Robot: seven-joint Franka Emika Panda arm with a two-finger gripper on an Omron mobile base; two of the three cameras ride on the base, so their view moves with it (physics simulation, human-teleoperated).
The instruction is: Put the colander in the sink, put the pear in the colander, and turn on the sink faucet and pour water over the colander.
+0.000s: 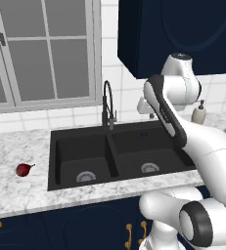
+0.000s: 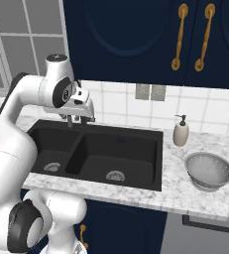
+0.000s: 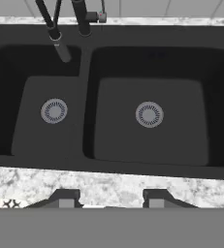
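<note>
The round grey metal colander (image 2: 209, 170) full of tiny holes sits on the white marbled counter (image 2: 175, 191), well off to the right of the black two-bowl sink (image 2: 98, 154). The jaws (image 2: 80, 118) hang over the sink, pressed together and holding nothing. The left base view also shows the small dark red pear (image 1: 23, 169) on the counter left of the sink.

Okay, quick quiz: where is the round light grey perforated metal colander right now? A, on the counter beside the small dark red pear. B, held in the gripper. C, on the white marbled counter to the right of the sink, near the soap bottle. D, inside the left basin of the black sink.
C: the round light grey perforated metal colander sits on the white marbled counter right of the black double-basin sink, near the soap bottle.
</note>
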